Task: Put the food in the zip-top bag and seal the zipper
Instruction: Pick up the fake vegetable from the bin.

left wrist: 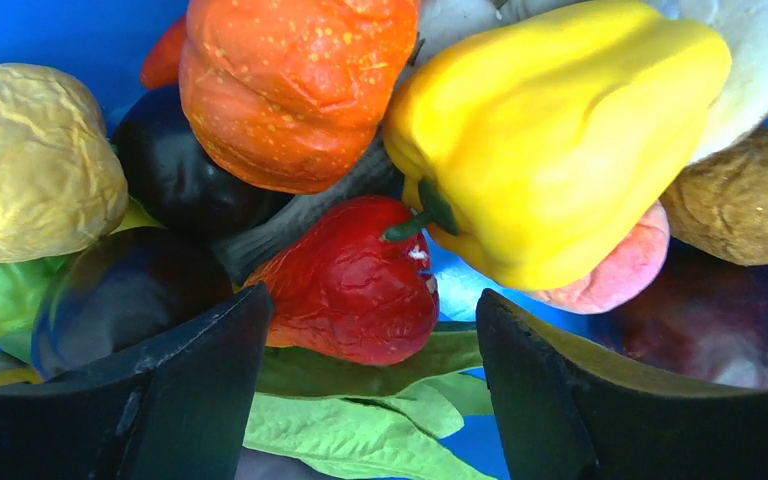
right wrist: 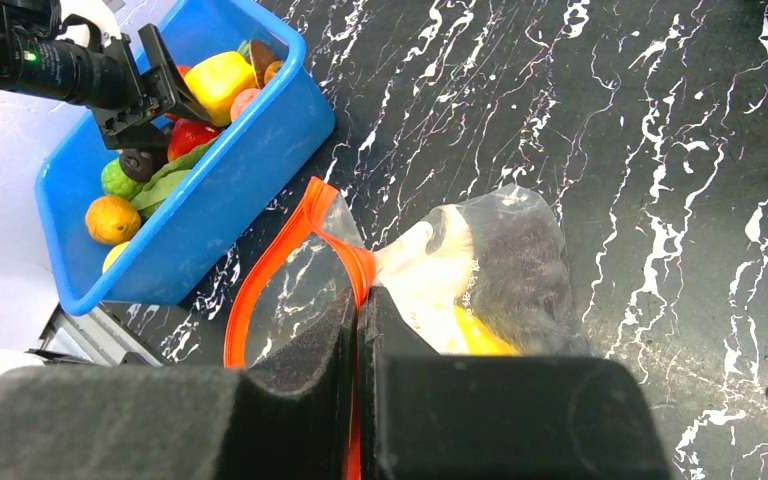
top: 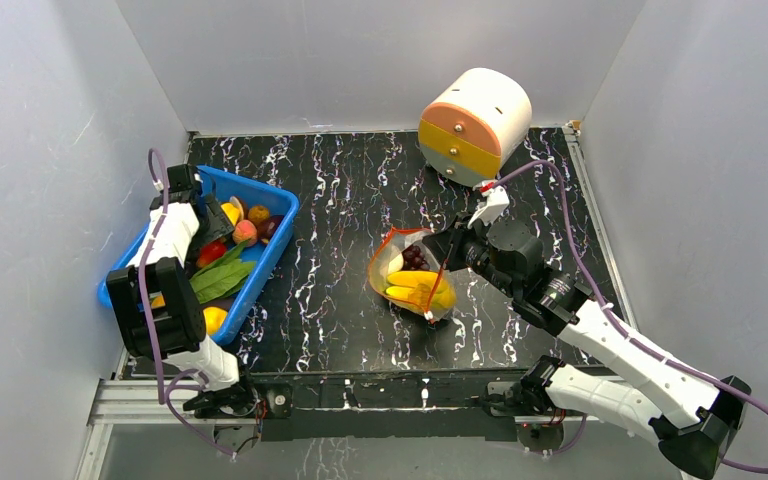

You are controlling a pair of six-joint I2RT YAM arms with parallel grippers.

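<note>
Left wrist view puts us directly over the food (left wrist: pixel 295 85) heaped in the blue bin (top: pixel 270 235). Our left gripper (left wrist: pixel 370 330) stands wide open and holds nothing. A wrinkled red piece (left wrist: pixel 355 285) lies straight ahead between its fingers, stem end up against a yellow pepper (left wrist: pixel 560 130). The left-hand finger looks just beside it and the other stands apart.

The bin is on the left side of the table, so this arm is much the nearer one. The zip-top bag (top: pixel 410 270) lies mid-table, well to the right, with a banana (top: pixel 422 290) and grapes (top: pixel 415 257) already inside. Our right gripper (right wrist: pixel 357 330) is pinched tight on the zipper (right wrist: pixel 290 260), the mouth looped open on the bin side. We judge any carry must run rightward.
</note>
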